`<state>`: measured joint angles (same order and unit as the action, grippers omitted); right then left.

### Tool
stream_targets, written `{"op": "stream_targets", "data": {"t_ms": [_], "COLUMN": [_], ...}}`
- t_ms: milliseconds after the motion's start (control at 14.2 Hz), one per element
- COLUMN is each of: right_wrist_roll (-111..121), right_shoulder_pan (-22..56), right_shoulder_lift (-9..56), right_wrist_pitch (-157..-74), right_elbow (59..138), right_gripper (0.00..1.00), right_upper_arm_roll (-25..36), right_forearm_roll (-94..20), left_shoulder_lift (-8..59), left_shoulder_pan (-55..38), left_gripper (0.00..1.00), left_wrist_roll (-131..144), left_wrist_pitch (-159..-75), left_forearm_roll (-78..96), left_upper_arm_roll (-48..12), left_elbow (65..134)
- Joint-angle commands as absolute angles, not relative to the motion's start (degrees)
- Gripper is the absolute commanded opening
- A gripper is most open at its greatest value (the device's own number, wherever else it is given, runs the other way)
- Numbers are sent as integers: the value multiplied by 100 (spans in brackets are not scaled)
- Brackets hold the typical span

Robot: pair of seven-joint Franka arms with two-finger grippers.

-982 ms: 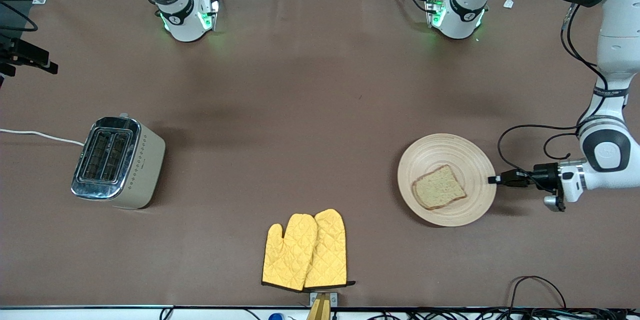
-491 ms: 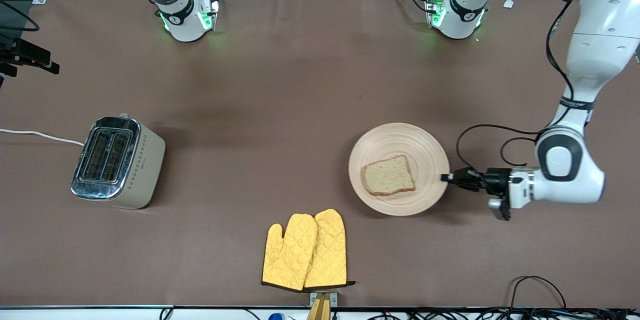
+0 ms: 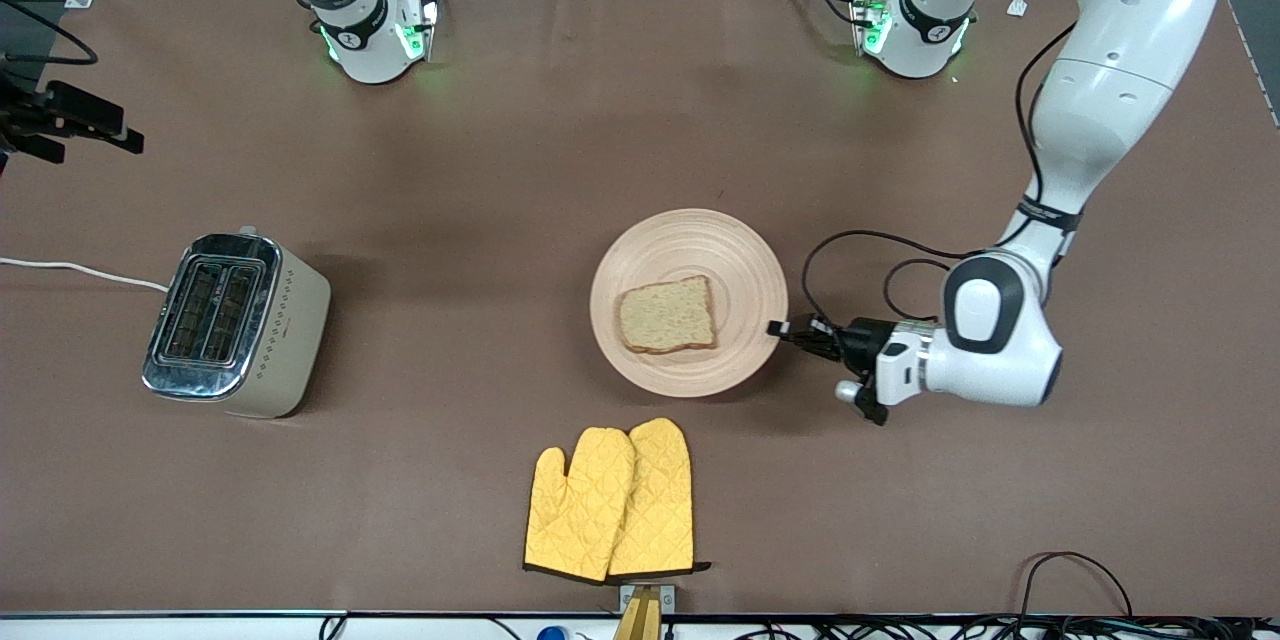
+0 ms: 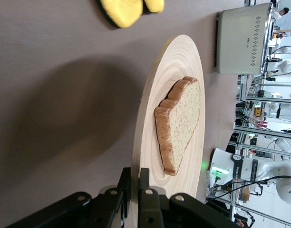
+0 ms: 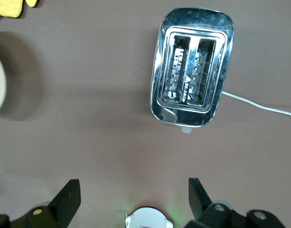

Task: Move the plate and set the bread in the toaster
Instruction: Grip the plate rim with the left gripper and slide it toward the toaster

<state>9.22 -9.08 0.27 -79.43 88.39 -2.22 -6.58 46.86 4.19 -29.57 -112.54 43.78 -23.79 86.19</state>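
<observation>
Gripping the rim of the plate (image 3: 688,302) at its edge toward the left arm's end of the table, left gripper (image 3: 778,328) clenched on the thin wooden lip, fingers (image 4: 144,192) pinched above and below it in the left wrist view. Resting on the plate just ahead of those fingertips, the bread (image 3: 667,315), flat, close to the plate's middle. Lying on the brown table (image 3: 500,170) nearer to the front camera than the plate, a pair of yellow oven mitts (image 3: 611,502), apart from the plate's edge. Standing well apart from the left gripper, toward the right arm's end of the table, the toaster (image 3: 235,324), slots up and bare, white cord (image 3: 80,270) trailing away from it. Hanging high over the table near the toaster, right gripper (image 5: 134,199), released, fingers spread wide with nothing between them, toaster top showing past the fingertips in the right wrist view.
</observation>
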Motion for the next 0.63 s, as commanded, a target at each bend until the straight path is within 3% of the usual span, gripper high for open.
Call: {"op": "stream_targets", "data": {"t_ms": [0, 561], "right_wrist_roll": [861, -297], "right_shoulder_pan": [-739, -89], "right_shoulder_lift": [587, 1678], "right_wrist_pitch": [-8313, -9341], "right_elbow": [8894, 9078], "right_gripper": [100, 100], "right_upper_arm_roll": [-237, -229], "right_forearm_roll": [-808, -809], "left_shoulder_lift": [4711, 5044], "left_shoulder_pan": [134, -1028], "left_gripper": [0, 0], "left_wrist_roll": [-2927, -3312], "left_wrist_pitch": [-11442, -13007], "left_forearm_roll": [4850, 6572], "left_upper_arm_roll": [-2426, -2426], "left_elbow": [8587, 8789]}}
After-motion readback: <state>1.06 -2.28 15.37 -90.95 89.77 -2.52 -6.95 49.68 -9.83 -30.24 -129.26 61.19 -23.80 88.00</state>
